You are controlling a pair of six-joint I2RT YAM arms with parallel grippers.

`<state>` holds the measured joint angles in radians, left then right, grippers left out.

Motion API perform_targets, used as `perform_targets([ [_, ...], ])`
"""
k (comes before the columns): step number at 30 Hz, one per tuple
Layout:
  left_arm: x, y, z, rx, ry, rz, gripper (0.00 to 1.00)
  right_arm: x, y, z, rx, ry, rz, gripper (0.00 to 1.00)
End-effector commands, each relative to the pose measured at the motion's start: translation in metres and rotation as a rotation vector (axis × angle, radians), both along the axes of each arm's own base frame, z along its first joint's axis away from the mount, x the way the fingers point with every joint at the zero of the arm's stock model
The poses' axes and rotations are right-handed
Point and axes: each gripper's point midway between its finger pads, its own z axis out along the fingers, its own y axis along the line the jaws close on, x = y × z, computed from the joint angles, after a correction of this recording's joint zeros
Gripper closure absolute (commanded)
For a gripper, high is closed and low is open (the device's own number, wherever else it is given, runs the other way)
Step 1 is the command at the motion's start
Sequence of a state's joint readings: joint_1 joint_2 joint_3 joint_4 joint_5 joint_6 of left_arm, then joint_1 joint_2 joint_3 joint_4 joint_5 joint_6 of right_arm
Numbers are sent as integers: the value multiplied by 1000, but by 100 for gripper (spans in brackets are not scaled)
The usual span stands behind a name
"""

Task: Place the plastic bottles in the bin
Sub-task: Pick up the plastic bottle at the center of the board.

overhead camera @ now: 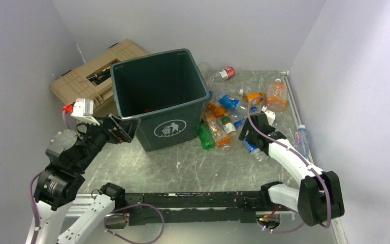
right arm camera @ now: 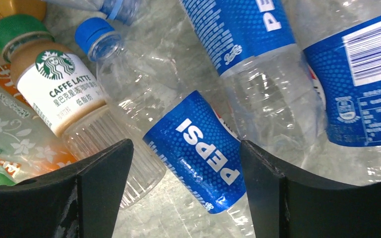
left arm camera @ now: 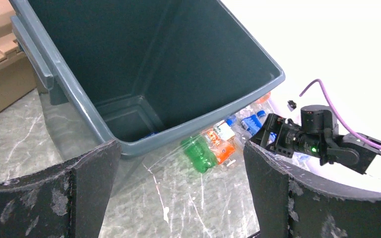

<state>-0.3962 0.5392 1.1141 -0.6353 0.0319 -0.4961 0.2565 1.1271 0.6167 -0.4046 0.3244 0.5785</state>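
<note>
The dark green bin (overhead camera: pixel 162 96) stands at the table's middle back, a little red showing at its bottom. Several plastic bottles (overhead camera: pixel 223 119) lie in a heap to its right, with a green one (overhead camera: pixel 205 136) at the front. My right gripper (overhead camera: pixel 248 136) is open and low over the heap. A clear Pepsi bottle (right arm camera: pixel 178 134) with a blue cap lies between its fingers; no squeeze shows. A Starbucks latte bottle (right arm camera: pixel 64 91) lies beside it. My left gripper (overhead camera: pixel 124 128) is open and empty, by the bin's left front corner (left arm camera: pixel 124 146).
A tan ribbed hard case (overhead camera: pixel 94 73) sits behind the bin at the left. A clear bottle with a red label (overhead camera: pixel 223 73) lies at the back. A small clear bottle (overhead camera: pixel 300 137) lies along the right wall. Grey walls close in the table on three sides.
</note>
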Motion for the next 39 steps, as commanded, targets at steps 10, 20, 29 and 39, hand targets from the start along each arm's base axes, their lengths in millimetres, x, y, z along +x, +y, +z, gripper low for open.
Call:
perform_targets([
  [10,-11,5,-1,-12,4,5,0,7,22,-19,80,42,90,26],
  [20,-11,6,-6,-13,21,11,0,6,32,-34,112,83,131,35],
  [29,-10,4,-8,-8,35,5,1,0,38,-37,127,117,178,28],
  [39,-11,3,-8,-20,41,-2,1,-6,36,-35,123,109,177,42],
])
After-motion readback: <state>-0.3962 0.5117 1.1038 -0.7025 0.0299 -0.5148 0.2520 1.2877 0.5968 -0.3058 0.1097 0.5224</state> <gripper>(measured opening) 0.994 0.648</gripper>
